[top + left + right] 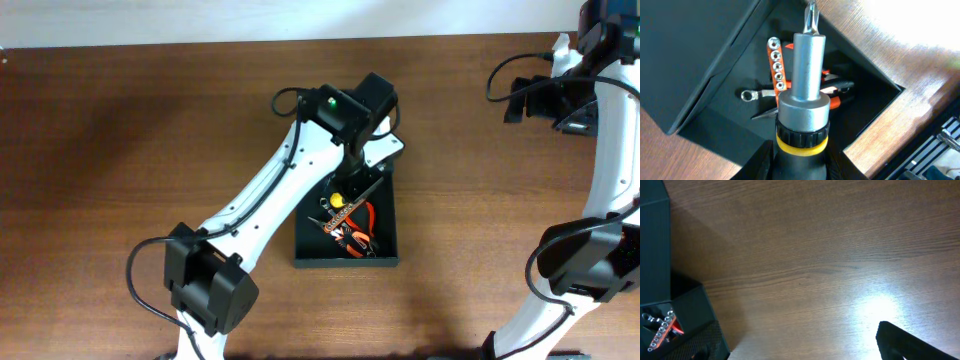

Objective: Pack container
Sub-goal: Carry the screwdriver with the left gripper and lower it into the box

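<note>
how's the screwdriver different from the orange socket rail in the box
The screwdriver is held by the left gripper above the container; the socket rail lies flat on its floor. The screwdriver has a round silver shaft and yellow ring; the socket rail is an orange strip of small sockets. Both show silver metal.

White arm links [262, 190], black joint housings [205, 285], looping black cables [130, 272], green wrist light [331, 101].

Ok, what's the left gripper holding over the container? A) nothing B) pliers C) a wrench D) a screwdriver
D: the left gripper is closed on the black handle of a screwdriver, held above the open container.
</note>
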Motion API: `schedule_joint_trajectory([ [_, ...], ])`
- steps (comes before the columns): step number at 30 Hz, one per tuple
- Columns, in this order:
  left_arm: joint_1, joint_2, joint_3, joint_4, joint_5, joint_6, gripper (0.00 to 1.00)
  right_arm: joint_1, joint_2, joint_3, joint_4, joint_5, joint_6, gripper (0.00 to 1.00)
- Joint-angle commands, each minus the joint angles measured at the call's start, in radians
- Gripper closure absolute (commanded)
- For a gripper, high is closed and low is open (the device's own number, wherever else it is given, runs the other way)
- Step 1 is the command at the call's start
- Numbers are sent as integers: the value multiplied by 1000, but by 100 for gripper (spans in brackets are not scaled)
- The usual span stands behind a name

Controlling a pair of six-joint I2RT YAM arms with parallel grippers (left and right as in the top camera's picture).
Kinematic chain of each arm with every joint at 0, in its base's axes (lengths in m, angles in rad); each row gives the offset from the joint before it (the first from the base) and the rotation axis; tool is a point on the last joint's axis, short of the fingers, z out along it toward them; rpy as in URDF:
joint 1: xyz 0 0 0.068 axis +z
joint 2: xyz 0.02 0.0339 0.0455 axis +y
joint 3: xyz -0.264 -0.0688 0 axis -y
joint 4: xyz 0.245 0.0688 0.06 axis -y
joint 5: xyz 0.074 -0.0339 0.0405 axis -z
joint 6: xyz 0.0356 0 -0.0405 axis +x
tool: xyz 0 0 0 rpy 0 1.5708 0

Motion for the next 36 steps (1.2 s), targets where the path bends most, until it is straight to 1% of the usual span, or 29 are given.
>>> schedule_joint_trajectory([
  [1,-1,23,-30,20,23,24,93,0,-6,-2,1,-6,1,1],
  [8,0,26,-205,95,23,24,92,0,-6,-2,1,-6,1,1],
  [13,0,26,-266,153,23,24,90,0,-6,-2,1,-6,1,1],
  [15,0,26,-289,178,23,23,87,0,-6,-2,1,-6,1,1],
  [20,0,27,-365,238,35,23,87,0,-6,-2,1,-6,1,1],
  [24,0,28,-418,256,68,23,87,0,-6,-2,1,-6,1,1],
  [25,0,28,-423,256,68,23,85,0,-6,-2,1,-6,1,1],
  [26,0,28,-425,256,67,23,80,0,-6,-2,1,-6,1,1],
  [27,0,28,-425,257,67,23,71,0,-6,-2,1,-6,1,1],
  [29,0,28,-425,257,67,23,55,0,-6,-2,1,-6,1,1],
  [30,0,28,-425,257,67,23,42,0,-6,-2,1,-6,1,1],
  [33,0,28,-425,260,67,23,24,0,-6,-2,1,-6,1,1],
  [34,0,28,-425,262,67,23,20,0,-6,-2,1,-6,1,1],
  [36,0,28,-424,269,67,23,16,0,-6,-2,1,-6,1,1],
])
